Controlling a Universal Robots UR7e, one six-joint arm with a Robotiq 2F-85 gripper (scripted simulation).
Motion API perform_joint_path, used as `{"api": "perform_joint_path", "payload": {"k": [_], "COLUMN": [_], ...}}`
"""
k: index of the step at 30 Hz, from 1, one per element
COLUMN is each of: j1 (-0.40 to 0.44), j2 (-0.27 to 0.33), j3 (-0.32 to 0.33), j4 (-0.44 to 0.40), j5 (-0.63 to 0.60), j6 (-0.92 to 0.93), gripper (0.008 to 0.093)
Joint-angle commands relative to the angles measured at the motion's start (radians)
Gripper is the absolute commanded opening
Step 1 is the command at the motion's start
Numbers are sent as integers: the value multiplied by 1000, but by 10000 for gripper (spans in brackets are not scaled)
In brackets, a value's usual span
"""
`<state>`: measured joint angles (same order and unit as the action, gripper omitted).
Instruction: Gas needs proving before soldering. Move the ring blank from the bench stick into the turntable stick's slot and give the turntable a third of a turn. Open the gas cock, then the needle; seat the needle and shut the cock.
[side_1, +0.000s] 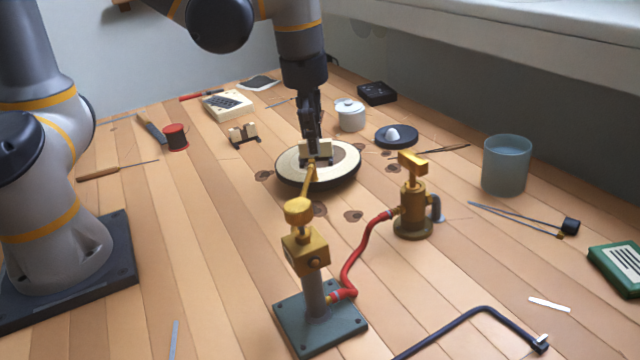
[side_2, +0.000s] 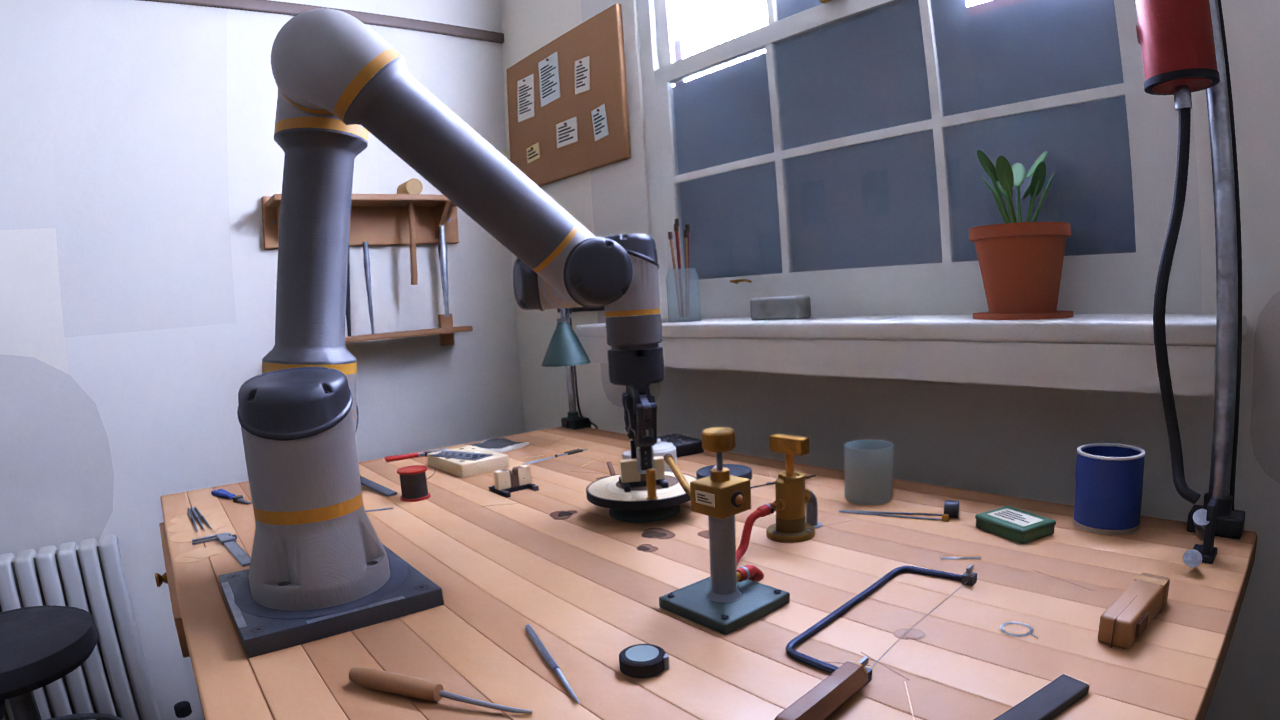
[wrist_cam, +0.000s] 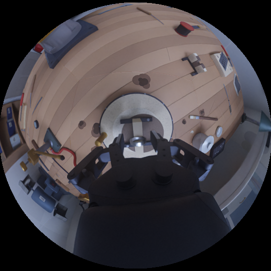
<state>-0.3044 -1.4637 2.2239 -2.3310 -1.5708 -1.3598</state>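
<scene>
The silver ring blank (wrist_cam: 137, 141) sits in the slot of the turntable stick (side_1: 315, 149), which stands on the round turntable (side_1: 318, 165). My gripper (wrist_cam: 137, 140) hangs straight down over the stick, open, with the ring between its fingers and nothing held. The empty bench stick (side_1: 244, 134) stands on the bench to the left and behind. The brass gas cock (side_1: 413, 200) with its T-handle stands right of the turntable. The needle valve (side_1: 303, 240) on its post stands nearer, joined to the cock by a red hose (side_1: 361, 247).
A grey cup (side_1: 505, 164) stands far right. A white lidded jar (side_1: 350, 114) and a dark dish (side_1: 396, 135) sit behind the turntable. A red spool (side_1: 175, 137), a keypad box (side_1: 227, 104) and hand tools lie to the left.
</scene>
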Motion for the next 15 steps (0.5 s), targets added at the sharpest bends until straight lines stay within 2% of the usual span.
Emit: {"api": "perform_joint_path", "payload": {"k": [1, 5, 15], "j1": [0, 0, 0], "j2": [0, 0, -1], "j3": [0, 0, 0], "j4": [0, 0, 0], "j5": [0, 0, 0], "j6": [0, 0, 0], "gripper": [555, 580, 580]}}
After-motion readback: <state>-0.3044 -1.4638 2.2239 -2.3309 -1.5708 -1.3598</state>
